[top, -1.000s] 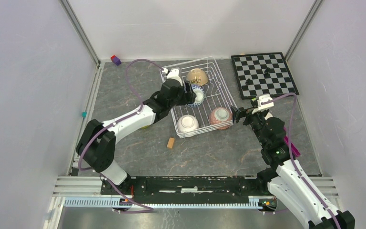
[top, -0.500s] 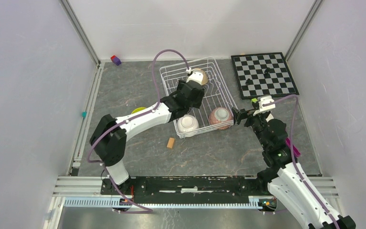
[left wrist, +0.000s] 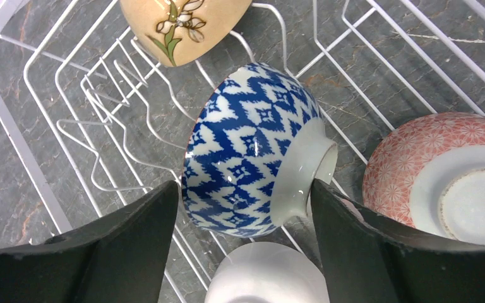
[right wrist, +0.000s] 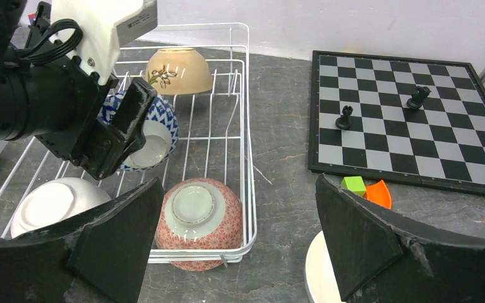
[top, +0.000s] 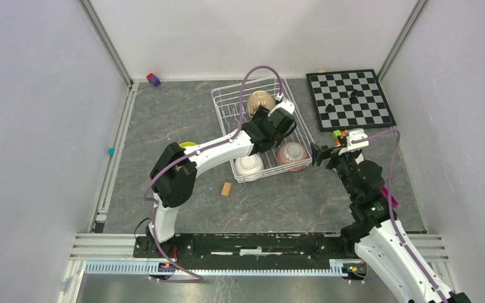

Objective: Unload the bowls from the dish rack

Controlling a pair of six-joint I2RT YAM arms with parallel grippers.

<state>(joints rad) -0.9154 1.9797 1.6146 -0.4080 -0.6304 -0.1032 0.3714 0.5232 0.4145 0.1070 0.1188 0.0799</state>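
The white wire dish rack (top: 288, 88) holds a beige bowl (top: 261, 101) at the back, a white bowl (top: 249, 165) and a pink-red speckled bowl (top: 292, 154) at the front. A blue-and-white bowl (left wrist: 252, 151) lies tilted on its side in the middle. My left gripper (left wrist: 246, 186) is open, one finger on each side of this bowl, close to its rim and foot. My right gripper (right wrist: 238, 183) is open and empty, just right of the rack's front corner by the pink-red bowl (right wrist: 199, 221). A lime-green bowl (top: 187, 146) sits on the table left of the rack. Another white bowl (right wrist: 319, 271) sits under my right gripper.
A chessboard (top: 350, 98) with two black pieces lies right of the rack. A green cube (right wrist: 353, 185) and an orange piece (right wrist: 379, 194) lie at its near edge. A small wooden block (top: 227, 189) lies in front of the rack. A purple-red block (top: 153, 79) sits in the far-left corner.
My left gripper has turned and moved a little over the middle of the rack, by the blue-and-white bowl. My right gripper has stayed almost in place.
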